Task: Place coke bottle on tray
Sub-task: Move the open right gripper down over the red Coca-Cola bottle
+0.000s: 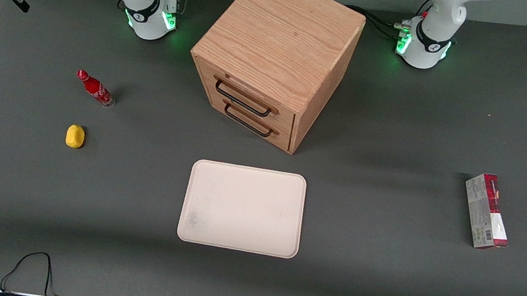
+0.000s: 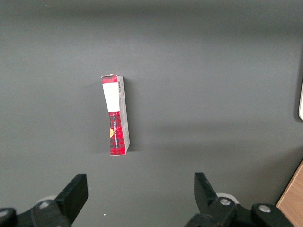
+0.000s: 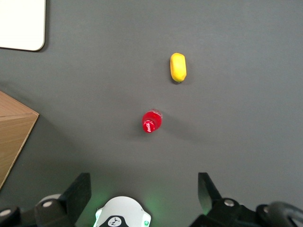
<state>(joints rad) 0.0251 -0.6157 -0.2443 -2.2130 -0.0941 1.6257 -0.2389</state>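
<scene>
The tray [image 1: 242, 208] is seen nearest the front camera, lying flat on the grey table [image 1: 378, 285] with nothing on it and a faint grey smudge near one corner; a corner of it is also caught in the right wrist view [image 3: 21, 28]. Toward the parked arm's end of the table, a red-and-grey carton [image 1: 487, 211] lies on its side, well apart from the tray, and is shown lengthwise in the left wrist view [image 2: 116, 115]. Toward the working arm's end, a small yellow object [image 1: 75, 136] rests on the table, and a little farther from the front camera the coke bottle [image 1: 95, 88] stands upright on the table surface, red cap uppermost, near the yellow object but not touching it, and well apart from the tray. A wooden drawer cabinet [image 1: 275, 58] with two dark handles is placed farther from the camera than the tray. In the right wrist view the bottle [image 3: 151, 121] is seen cap-on from above, with the yellow object [image 3: 178, 67] beside it. The gripper [image 3: 144, 191] is held high above the bottle, its fingers [image 3: 78, 191] spread wide apart and holding nothing.
</scene>
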